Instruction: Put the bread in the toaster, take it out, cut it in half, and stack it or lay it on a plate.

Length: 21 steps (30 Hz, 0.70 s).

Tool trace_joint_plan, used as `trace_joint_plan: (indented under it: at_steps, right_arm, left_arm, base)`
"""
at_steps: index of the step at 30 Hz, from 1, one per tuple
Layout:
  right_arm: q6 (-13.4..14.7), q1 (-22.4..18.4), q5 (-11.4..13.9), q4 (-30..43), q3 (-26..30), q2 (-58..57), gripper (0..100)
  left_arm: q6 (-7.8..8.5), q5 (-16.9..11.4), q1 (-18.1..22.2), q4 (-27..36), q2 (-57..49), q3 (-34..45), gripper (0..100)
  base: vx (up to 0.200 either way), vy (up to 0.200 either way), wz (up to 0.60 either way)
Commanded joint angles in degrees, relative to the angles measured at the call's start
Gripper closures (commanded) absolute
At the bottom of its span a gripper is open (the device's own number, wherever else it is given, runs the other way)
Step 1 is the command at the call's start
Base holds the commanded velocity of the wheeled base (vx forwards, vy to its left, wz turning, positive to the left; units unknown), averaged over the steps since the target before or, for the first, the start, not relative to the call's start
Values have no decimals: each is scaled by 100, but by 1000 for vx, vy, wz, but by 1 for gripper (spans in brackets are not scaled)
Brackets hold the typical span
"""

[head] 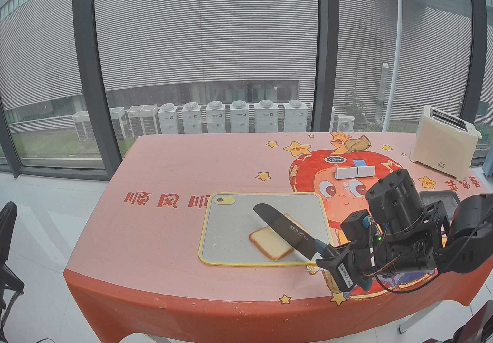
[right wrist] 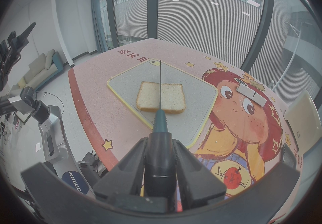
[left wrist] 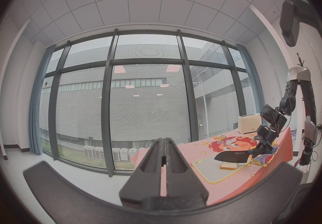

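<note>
A slice of bread (head: 270, 245) lies flat on the grey, yellow-rimmed cutting board (head: 228, 231). My right gripper (head: 331, 263) is shut on the handle of a black-bladed knife (head: 285, 228), at the board's near right corner. The blade stretches over the slice, edge down, and the left wrist view shows a small gap between the knife (left wrist: 233, 156) and the bread (left wrist: 229, 166). In the right wrist view the knife (right wrist: 160, 90) runs across the middle of the bread (right wrist: 172, 97). My left gripper (left wrist: 164, 167) is shut on nothing, off to the table's left.
A cream toaster (head: 444, 141) stands at the table's far right corner. A small white and blue holder (head: 354, 171) lies behind the board on the printed cloth. A dark flat object (head: 441, 199) sits partly hidden behind my right arm.
</note>
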Motion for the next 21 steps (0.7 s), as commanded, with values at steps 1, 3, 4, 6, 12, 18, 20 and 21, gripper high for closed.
trace_joint_plan:
  at_steps: [1, 3, 4, 6, 12, 18, 20, 21]
  right_arm:
    - [4, 12, -10, -2, 2, -8, 100]
    - [4, 12, -10, -2, -7, -8, 100]
    - [4, 30, -10, -2, 2, -17, 100]
    - [4, 56, -45, -2, 2, -17, 100]
    - [4, 65, -89, -2, 2, -17, 100]
    - [4, 74, -98, -2, 2, -17, 100]
    - [4, 91, -98, -2, 2, -17, 100]
    - [4, 91, -98, -2, 2, -17, 100]
  left_arm:
    - [-4, -232, -35, -453, 1111, -328, 100]
    - [4, -461, -79, -532, 1366, -513, 100]
    - [4, -654, -114, -532, 1551, -671, 100]
    - [4, -856, -185, -541, 1859, -891, 100]
    - [-13, -979, -721, -558, 2676, -1559, 100]
    - [-119, -979, -1187, -558, 3194, -1937, 100]
    - [-250, -988, -1477, -558, 3326, -1981, 100]
    - [-312, -988, -1609, -558, 3353, -1998, 100]
  base:
    - [0, 0, 0]
    - [0, 0, 0]
    - [0, 0, 0]
    - [0, 0, 0]
    - [0, 0, 0]
    - [0, 0, 0]
    - [0, 0, 0]
    - [0, 0, 0]
